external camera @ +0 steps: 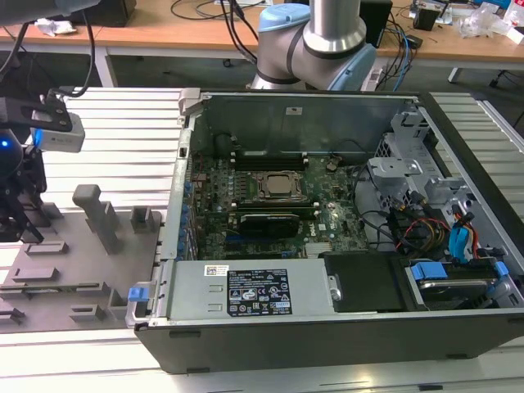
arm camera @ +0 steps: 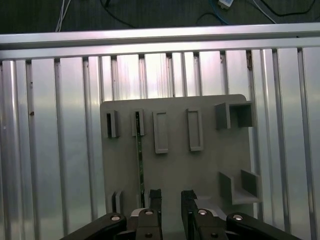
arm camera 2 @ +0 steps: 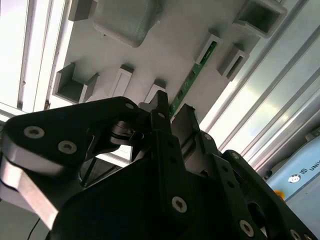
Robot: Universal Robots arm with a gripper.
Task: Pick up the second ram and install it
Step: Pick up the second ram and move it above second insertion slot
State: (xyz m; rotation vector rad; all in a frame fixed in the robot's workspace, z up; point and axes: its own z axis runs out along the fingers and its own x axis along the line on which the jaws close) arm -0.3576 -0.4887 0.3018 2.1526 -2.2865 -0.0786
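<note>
Ram (arm camera: 140, 160) on edge in gray tray (arm camera: 175, 175), long axis twd spread, empty hand (arm camera: 171, 196)

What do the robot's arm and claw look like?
The arm is a silver-grey tube with rounded joints capped in light blue. Its gripper is matte black: two narrow fingers on hinged link bars dotted with silver screw heads. A pale grey box sits above it in the exterior view.

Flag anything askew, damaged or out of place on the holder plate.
Nothing stands out. The second ram stands on edge, straight, on the grey plate; the open tool hangs near it.
</note>
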